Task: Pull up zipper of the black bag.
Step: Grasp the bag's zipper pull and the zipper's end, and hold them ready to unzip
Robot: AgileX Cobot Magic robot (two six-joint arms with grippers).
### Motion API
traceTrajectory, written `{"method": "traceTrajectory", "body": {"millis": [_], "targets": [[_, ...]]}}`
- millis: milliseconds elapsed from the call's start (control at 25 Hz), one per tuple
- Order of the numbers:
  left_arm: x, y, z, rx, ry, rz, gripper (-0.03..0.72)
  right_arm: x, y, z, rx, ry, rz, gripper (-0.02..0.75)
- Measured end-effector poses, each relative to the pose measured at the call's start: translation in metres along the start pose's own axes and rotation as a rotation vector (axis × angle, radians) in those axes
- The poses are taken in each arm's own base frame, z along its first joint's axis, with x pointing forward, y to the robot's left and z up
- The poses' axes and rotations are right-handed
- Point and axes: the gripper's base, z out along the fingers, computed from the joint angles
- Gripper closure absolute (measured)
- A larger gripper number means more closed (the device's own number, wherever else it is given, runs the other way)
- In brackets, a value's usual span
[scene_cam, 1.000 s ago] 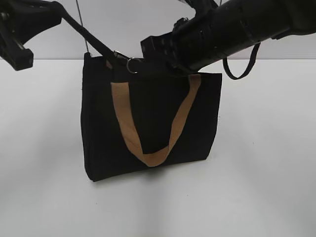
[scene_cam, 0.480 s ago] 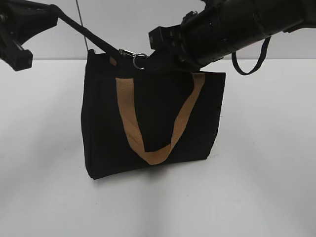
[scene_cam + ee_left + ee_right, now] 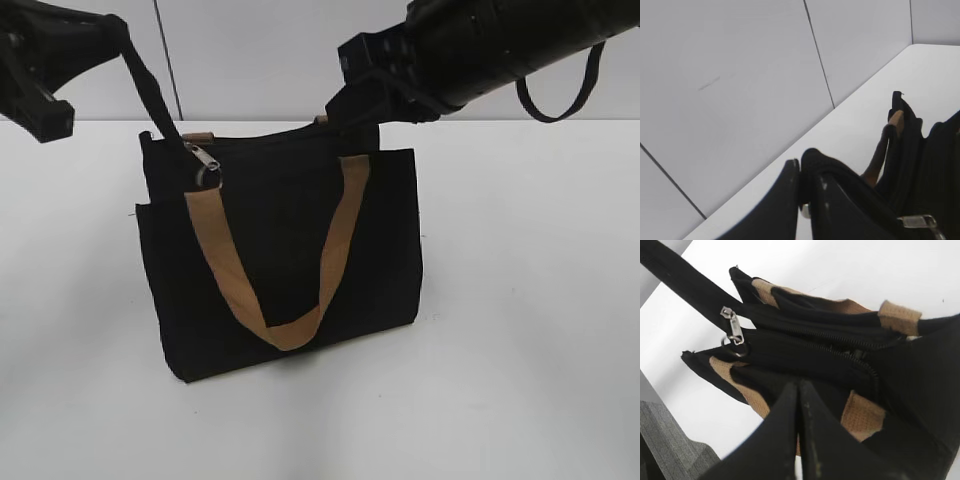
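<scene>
The black bag (image 3: 290,230) stands on the white table, one tan handle (image 3: 285,330) hanging down its front. My left gripper (image 3: 112,25) is up at the far left, shut on a black strap (image 3: 150,90) that runs down to a silver tab and ring (image 3: 205,165) at the bag's top left end. The right wrist view shows the zipper (image 3: 840,352) along the top and the silver tab (image 3: 733,326) at its left end. My right gripper (image 3: 355,108) is shut, its tips (image 3: 798,385) free just above the bag's top fabric.
The white table (image 3: 530,350) stretches around the bag. A grey panelled wall (image 3: 250,50) stands close behind. A black cable loop (image 3: 560,95) hangs from my right arm. A grey block (image 3: 665,445) shows at the lower left of the right wrist view.
The bag has shifted left and turned. The silver tab went from the middle of the top edge to its left end. My right gripper moved right and up.
</scene>
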Motion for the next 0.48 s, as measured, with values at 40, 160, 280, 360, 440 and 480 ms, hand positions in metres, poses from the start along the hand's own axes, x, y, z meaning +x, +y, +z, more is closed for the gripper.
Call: {"method": "traceTrajectory", "body": {"millis": [40,160,280,360,440,480], "targets": [[0.001,-0.001,0.001,0.008,-0.002,-0.003,0.666,0.000,0.002,-0.003,-0.004,0.006,-0.011,0.738],[0.003,-0.001,0.004,0.017,0.001,-0.011,0.666,0.002,0.005,-0.006,-0.017,0.026,-0.035,0.738],[0.003,-0.002,0.004,0.021,-0.003,-0.013,0.666,0.004,0.013,-0.004,-0.045,0.051,-0.097,0.736],[0.002,-0.002,0.004,0.024,-0.010,-0.014,0.666,0.002,0.023,-0.003,-0.065,0.047,-0.138,0.692],[0.002,-0.002,0.004,0.028,-0.015,-0.014,0.666,-0.001,0.030,-0.002,-0.068,0.028,-0.161,0.621],[0.002,-0.002,0.004,0.030,-0.019,-0.014,0.666,-0.001,0.031,-0.001,-0.066,0.020,-0.166,0.575]]}}
